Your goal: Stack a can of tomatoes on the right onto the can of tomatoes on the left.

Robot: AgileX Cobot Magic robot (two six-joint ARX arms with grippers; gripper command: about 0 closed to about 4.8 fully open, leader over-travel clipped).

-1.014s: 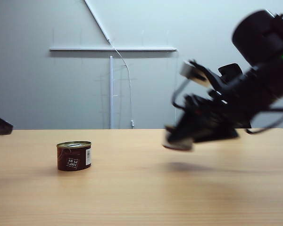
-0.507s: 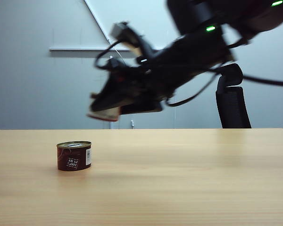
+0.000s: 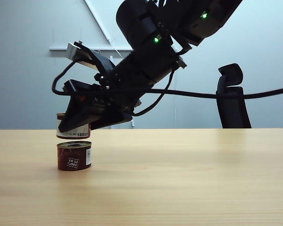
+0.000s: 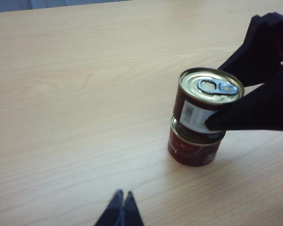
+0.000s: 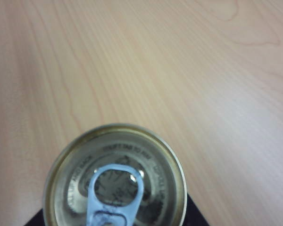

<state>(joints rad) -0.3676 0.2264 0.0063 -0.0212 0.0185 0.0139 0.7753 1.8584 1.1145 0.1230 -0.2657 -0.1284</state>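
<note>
**Carried can poised over the resting can**

Where the left wrist view opened nearest the lens, the left gripper [image 4: 122, 207] showed only as two dark fingertips pressed together, clear of the table [image 4: 61, 94] and holding nothing. Beyond it stood the lower can [image 4: 193, 148], upright on the wood, with the upper can [image 4: 207, 106] directly above it, slightly offset and tilted; whether the two touched could not be told there. In the exterior view a thin gap appeared between them. The right gripper [image 3: 75, 123] clasped the upper can by its sides, its arm [image 3: 151, 52] sloping down from the upper right and across to the left of the exterior view. Bare tabletop lay open all round the cans, with the far table edge well behind them. The right wrist view gave only the lid and pull tab of the upper can, cut off by the frame, with the fingers almost wholly hidden. A dark chair back [image 3: 232, 96] stood behind the table.
</note>
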